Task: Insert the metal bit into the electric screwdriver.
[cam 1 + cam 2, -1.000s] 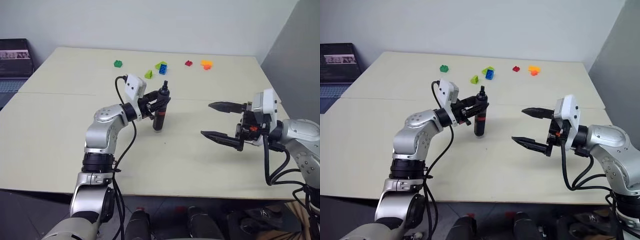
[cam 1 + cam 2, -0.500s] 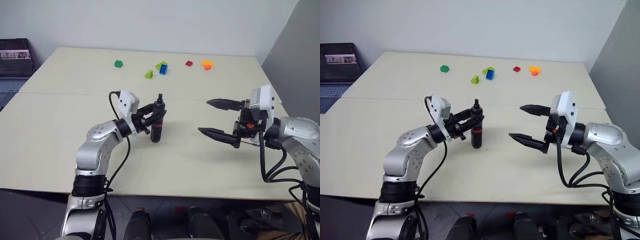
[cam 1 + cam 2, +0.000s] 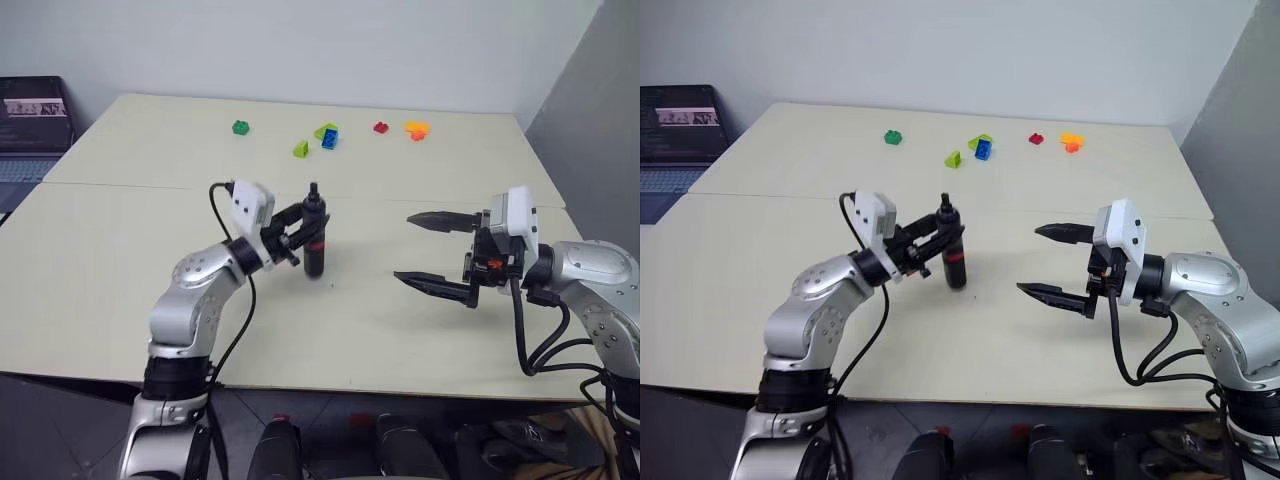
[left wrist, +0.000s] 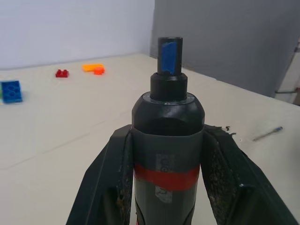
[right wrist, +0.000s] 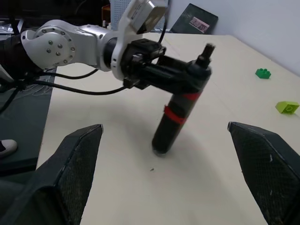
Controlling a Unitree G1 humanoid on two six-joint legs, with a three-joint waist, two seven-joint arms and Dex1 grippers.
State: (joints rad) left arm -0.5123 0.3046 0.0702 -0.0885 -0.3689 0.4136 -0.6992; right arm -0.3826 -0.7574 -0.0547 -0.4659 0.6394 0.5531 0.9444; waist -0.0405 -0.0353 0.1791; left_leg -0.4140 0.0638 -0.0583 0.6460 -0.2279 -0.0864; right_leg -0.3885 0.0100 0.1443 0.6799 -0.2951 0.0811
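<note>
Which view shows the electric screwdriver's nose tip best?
The left wrist view: the electric screwdriver stands close up between the left gripper fingers, its blue-marked nose on top. The eye views show it whole but small; the right wrist view shows it tilted, side-on.

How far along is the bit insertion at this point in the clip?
Done: the left tool is shut on the electric screwdriver, holding it near upright, nose up. In hand: nothing else; the right tool is open and empty, facing the screwdriver. Left: the metal bit lies on the table, not yet picked up, and the screwdriver's nose has no bit in it.
</note>
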